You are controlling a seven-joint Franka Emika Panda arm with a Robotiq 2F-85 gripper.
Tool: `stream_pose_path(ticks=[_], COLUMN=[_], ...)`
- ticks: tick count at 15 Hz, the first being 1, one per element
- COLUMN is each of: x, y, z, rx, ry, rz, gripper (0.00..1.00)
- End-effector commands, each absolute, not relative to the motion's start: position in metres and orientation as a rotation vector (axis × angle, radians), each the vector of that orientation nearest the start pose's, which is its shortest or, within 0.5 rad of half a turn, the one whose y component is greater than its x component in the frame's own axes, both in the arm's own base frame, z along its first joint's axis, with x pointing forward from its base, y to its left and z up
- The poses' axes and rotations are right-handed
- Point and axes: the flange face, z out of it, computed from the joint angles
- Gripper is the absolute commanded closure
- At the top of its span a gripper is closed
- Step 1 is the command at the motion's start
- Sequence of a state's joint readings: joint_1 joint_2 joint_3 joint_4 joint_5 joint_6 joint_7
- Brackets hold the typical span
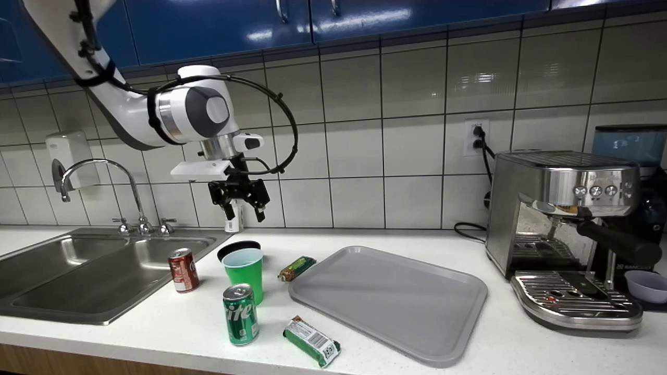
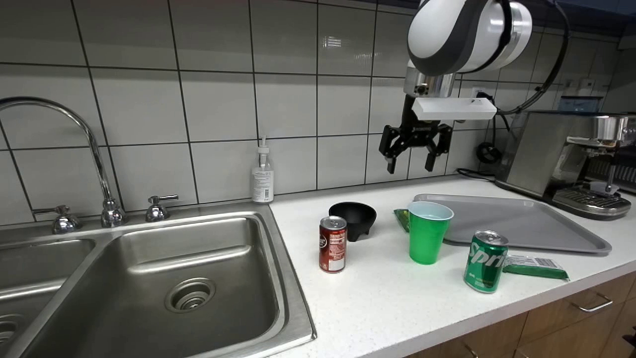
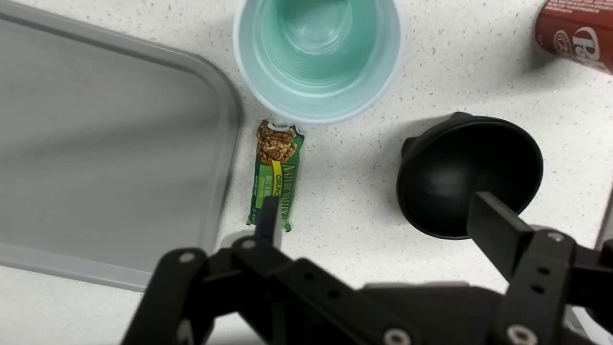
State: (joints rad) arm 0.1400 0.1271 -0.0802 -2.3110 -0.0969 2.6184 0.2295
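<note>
- Closest to us in the wrist view, the black jaws are spread wide apart and empty; their flat black fingertips (image 3: 498, 235) touch nothing, and in both exterior views we see them hanging well above the white speckled bench (image 3: 345, 211).
- Below, nearest to one fingertip in the wrist view, we find a round black bowl (image 3: 455, 167) on stubby feet, its rim partly covered by that fingertip.
- In that view the other fingertip covers one end of a green-wrapped granola bar (image 3: 273, 177), lying flat on the bench between the bowl and a grey rectangular tray (image 3: 110, 158).
- Beyond the bar's pictured end, we see a bright green plastic cup (image 2: 428, 236), upright, pale blue-green inside.
- Near the bowl, toward the stainless steel double sink (image 2: 279, 253), we see a dark red metal can (image 2: 333, 243) standing upright.
- Farther from the jaws, by the front edge of the bench, we see an upright green metal can (image 2: 486, 263) with white lettering, and near it a second green-wrapped bar (image 1: 311, 341), lying barcode side up.
- Farthest out, we see a clear pump bottle (image 2: 262, 179) at the sink's back corner by the tiled wall (image 2: 288, 99), and past the tray a stainless steel espresso machine (image 1: 557, 198).
</note>
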Motion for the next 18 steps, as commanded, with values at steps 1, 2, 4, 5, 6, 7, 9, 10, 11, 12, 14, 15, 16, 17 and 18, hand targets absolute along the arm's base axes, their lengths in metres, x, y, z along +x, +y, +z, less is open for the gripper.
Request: stream_pose_path(ticks=[1,2,4,5,6,7,9,10,11,12,14,15,16,17,18], x=[0.538,0.537,0.536,0.534,0.533,0.531,0.528,0.526,0.524,0.521,0.517,0.515,0.514,0.512,0.511], y=[0.035,0.036,0.038,0.039,0.041,0.043,0.046,0.047,0.049,0.049,0.05,0.05,0.049,0.049,0.048], z=[0.313,0.313,0.314,0.313,0.313,0.311,0.309,0.307,0.305,0.303,0.298,0.295,0.291,0.287,0.285], rx=[-3.141,-3.137,-3.134,-3.133,-3.13,-3.138,-3.139,-3.144,-3.148,-3.152,-3.156,-3.158,-3.158,-3.156,-3.161], ry=[0.138,0.138,0.139,0.135,0.132,0.126,0.115,0.109,0.105,0.102,0.101,0.103,0.104,0.102,0.104], rz=[-0.286,-0.282,-0.273,-0.268,-0.261,-0.255,-0.233,-0.223,-0.209,-0.196,-0.165,-0.151,-0.137,-0.123,-0.119], gripper=[0.0,0.0,0.0,0.0,0.0,0.0,0.0,0.0,0.0,0.0,0.0,0.0,0.0,0.0,0.0])
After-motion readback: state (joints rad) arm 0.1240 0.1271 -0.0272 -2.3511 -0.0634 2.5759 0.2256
